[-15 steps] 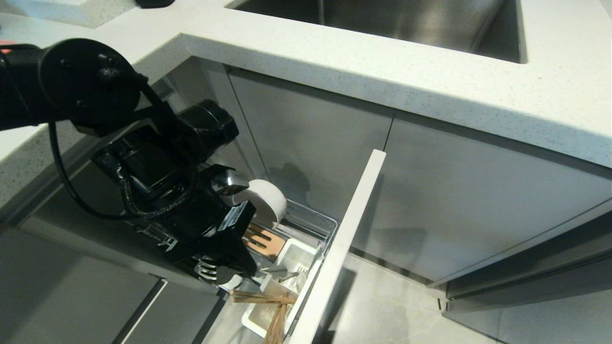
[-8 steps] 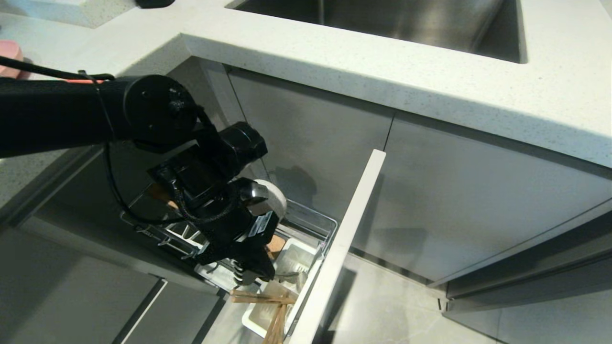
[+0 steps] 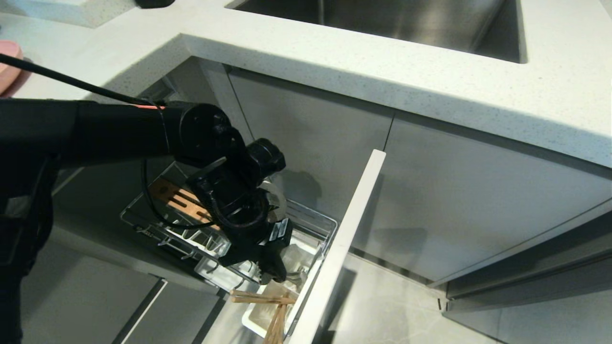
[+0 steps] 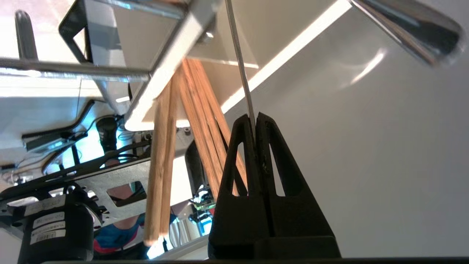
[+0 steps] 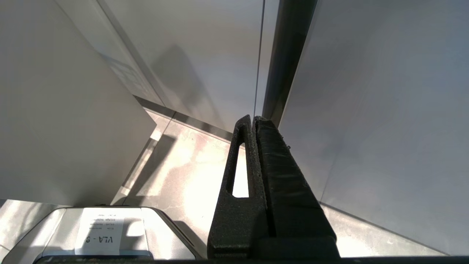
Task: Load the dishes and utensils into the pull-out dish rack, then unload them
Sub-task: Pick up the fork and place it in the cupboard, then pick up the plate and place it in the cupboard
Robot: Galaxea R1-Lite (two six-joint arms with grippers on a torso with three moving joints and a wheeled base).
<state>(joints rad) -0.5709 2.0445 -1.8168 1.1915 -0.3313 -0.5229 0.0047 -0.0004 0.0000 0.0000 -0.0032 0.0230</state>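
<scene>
My left gripper reaches down into the pull-out dish rack, over the white utensil caddy. It is shut on the thin handle of the silver spoon, whose bowl end points away from the fingers. Light wooden chopsticks lean out of the caddy's near end, and in the left wrist view the chopsticks hang just beside the left gripper. The arm hides most of the white bowl standing in the rack. A pink plate rests on the counter at far left. My right gripper is shut and parked.
The rack's pale front panel stands out from the grey cabinet doors. A slotted wooden strip lies along the rack's left part. The white counter overhangs it, with a steel sink behind. Floor tiles lie to the right.
My left arm has swung right and down across the rack toward the caddy. The wooden strip is now uncovered and the white bowl is mostly hidden. The gripper stayed shut.
</scene>
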